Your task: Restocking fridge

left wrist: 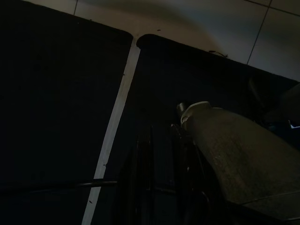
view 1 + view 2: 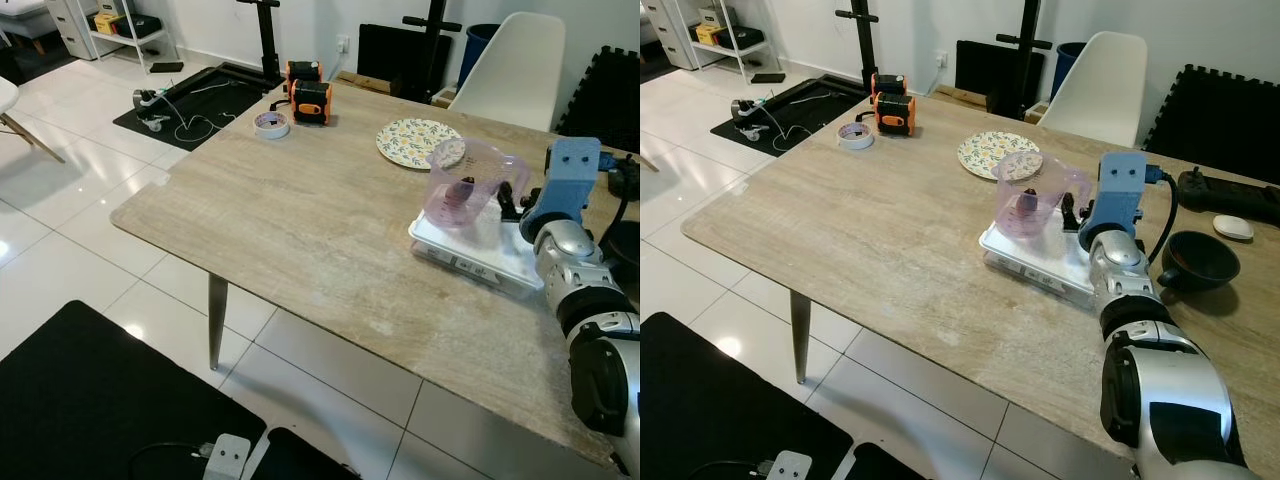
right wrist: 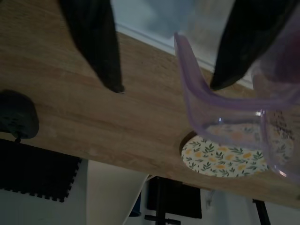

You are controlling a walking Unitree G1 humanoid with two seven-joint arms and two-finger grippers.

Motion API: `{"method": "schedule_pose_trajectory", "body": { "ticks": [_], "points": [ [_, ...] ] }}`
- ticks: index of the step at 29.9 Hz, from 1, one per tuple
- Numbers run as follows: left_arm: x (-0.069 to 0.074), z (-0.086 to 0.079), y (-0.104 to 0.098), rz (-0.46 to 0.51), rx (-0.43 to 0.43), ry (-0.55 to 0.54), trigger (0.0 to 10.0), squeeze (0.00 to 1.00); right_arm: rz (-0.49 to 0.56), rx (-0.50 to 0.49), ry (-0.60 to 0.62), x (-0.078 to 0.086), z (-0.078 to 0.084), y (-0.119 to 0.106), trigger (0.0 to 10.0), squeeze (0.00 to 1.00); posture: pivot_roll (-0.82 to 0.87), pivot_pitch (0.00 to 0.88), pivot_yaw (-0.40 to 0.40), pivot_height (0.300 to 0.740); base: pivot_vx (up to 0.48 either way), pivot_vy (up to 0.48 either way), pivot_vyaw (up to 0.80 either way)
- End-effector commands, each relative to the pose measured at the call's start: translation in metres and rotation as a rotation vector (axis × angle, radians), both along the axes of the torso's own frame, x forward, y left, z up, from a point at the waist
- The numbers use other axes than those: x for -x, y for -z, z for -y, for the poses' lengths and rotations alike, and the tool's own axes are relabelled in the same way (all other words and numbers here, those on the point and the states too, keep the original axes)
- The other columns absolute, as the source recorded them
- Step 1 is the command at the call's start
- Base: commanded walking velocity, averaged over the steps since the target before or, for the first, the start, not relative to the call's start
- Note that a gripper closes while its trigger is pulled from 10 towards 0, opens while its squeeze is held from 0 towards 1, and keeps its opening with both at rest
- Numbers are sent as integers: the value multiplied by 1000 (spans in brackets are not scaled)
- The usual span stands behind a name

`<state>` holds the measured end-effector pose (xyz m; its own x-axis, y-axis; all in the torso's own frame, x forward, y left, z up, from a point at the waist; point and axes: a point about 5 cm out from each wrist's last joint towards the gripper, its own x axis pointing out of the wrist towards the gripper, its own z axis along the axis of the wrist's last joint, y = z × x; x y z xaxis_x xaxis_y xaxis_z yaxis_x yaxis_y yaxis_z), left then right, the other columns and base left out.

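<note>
Floral plate, tape roll (beside an orange device), black bowl, white chair

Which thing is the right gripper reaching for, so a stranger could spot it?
On the beige wood-look table, find the white rectangular tray near the right gripper. On it stands the clear purple plastic measuring jug, the only see-through item there.
</note>
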<state>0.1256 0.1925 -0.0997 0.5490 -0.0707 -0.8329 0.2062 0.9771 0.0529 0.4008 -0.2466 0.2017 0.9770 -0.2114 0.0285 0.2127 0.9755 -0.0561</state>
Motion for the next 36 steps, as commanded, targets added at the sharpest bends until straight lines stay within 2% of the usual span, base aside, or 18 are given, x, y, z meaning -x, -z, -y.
{"method": "schedule_pose_trajectory", "body": {
  "ticks": [1, 12, 19, 23, 25, 27, 30, 31, 36],
  "points": [
    [76, -5, 19, -277, -34, 32, 10000, 0, 1, -1, 6, -1, 0, -2, 0, 0, 5, 143, -31, 740, 0, 0, 0],
    [75, -4, 19, -276, -31, 33, 10000, 0, 16, -8, -1, -2, -2, -5, 0, 0, 2, 139, -33, 740, 0, 0, 0],
    [66, 0, 19, -262, -27, 28, 10000, 0, 139, -94, -95, -6, -10, -26, 0, 0, -6, 112, -39, 740, 0, 0, 0],
    [60, 1, 18, -252, -25, 27, 10000, 0, 197, -110, -158, -8, -20, -36, 0, 0, -12, 92, -39, 740, 0, 0, 0],
    [60, 1, 18, -252, -25, 27, 10000, 0, 197, -110, -158, -8, -20, -36, 0, 0, -12, 92, -39, 740, 0, 0, 0],
    [55, 2, 18, -244, -25, 27, 10000, 0, 245, -105, -226, -9, -30, -45, 0, 0, -17, 69, -37, 740, 0, 0, 0],
    [46, -1, 16, -222, -36, 14, 10000, 0, 297, -79, -401, -9, -56, -50, 0, 0, -18, 53, -38, 740, 0, 0, 0],
    [46, -1, 16, -222, -36, 14, 10000, 0, 297, -79, -401, -9, -56, -50, 0, 0, -18, 53, -38, 740, 0, 0, 0],
    [39, -6, 14, -209, -46, 3, 10000, 0, 278, -24, -625, 1, -102, -28, 0, 0, -26, 37, -40, 740, 0, 0, 0]
  ]
}}
